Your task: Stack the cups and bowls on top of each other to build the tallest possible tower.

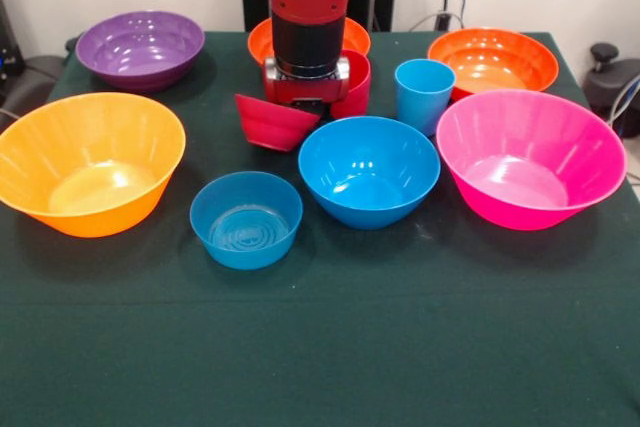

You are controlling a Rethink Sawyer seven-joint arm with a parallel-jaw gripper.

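Observation:
My gripper (308, 107) hangs from the red and black arm at the back middle of the table. It is shut on the rim of the small red bowl (272, 125), which hangs tilted just above the cloth. The crimson red cup (356, 85) stands right behind the gripper. The light blue cup (424, 95) stands upright to its right. A mid-sized blue bowl (368, 171) and a small blue bowl (246, 219) sit in front of the gripper. Nothing is stacked.
A large yellow-orange bowl (90, 162) sits at the left and a large pink bowl (527, 157) at the right. A purple bowl (140, 47) and an orange bowl (493, 59) sit at the back. Another orange bowl (258, 42) is mostly hidden behind the arm.

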